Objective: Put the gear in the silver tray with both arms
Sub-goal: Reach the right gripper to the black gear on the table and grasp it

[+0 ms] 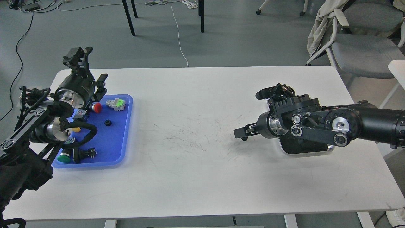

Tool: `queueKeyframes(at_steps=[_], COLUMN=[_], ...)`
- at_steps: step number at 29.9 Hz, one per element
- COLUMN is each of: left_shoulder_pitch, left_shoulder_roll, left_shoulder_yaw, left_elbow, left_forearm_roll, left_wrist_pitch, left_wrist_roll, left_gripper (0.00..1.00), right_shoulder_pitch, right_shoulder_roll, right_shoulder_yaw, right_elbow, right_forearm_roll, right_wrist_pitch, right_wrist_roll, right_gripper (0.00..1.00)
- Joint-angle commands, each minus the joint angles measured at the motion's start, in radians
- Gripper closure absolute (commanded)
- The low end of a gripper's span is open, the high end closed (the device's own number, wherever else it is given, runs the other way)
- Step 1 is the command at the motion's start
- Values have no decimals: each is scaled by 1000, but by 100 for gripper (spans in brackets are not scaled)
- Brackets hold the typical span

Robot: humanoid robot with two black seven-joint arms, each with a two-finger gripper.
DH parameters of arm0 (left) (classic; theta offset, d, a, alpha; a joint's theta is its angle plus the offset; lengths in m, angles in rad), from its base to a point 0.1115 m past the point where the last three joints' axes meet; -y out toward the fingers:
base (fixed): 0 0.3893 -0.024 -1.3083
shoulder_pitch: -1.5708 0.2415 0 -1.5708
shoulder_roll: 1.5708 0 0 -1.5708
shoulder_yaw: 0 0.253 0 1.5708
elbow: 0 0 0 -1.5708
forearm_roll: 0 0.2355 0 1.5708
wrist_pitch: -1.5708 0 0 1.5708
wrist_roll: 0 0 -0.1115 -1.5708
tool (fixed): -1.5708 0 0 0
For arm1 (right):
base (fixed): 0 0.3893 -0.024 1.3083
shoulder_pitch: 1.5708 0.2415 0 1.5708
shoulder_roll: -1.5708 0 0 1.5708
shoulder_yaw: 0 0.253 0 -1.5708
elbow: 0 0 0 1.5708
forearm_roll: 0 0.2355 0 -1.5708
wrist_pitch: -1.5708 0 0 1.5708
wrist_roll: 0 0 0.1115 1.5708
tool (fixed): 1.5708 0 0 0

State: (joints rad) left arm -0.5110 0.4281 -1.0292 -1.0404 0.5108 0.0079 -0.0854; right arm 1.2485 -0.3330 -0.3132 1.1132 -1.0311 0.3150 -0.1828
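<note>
Lying at right tool (241,134) tip: gear (244,138).

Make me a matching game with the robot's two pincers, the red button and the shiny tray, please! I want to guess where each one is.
Things:
1. left pincer
2. right pincer
3. red button
4. silver tray

Places:
A. lying in the blue tray
B. mostly hidden under the right arm
C. low over the scuffed middle of the table
D. raised above the blue tray's far corner

Pairs: 1-D, 2-C, 3-A, 4-B
</note>
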Motion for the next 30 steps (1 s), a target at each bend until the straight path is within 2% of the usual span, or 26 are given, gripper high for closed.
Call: queueKeyframes(at_steps=[1,15,19,24,26,30], left_shoulder_pitch=[0,2,3,5,9,9], left_shoulder_roll=[0,6,8,9,9,11], left_shoulder_yaw=[0,-2,-2,-2,-3,-3], left_elbow=[0,0,0,0,0,0], left_forearm_roll=[0,0,0,0,0,0], left_wrist_pitch=[0,3,3,1,1,1], left_wrist_roll=[-2,-10,-16,-22,-24,-24], left_gripper=[2,2,2,2,2,2], right_shoulder_pitch=[-9,2,3,3,3,3], right_shoulder_roll=[19,39,39,68,72,89], right_shoulder_yaw=[-1,-50,-53,-55,-69,-98], right_elbow=[-12,-21,-23,-45,-47,-47], right_forearm_roll=[-1,-43,-43,-44,-44,-44], right_wrist_pitch=[-2,-1,-1,-1,-1,-1], right_wrist_roll=[0,8,8,9,9,9], right_gripper=[2,7,13,25,38,53])
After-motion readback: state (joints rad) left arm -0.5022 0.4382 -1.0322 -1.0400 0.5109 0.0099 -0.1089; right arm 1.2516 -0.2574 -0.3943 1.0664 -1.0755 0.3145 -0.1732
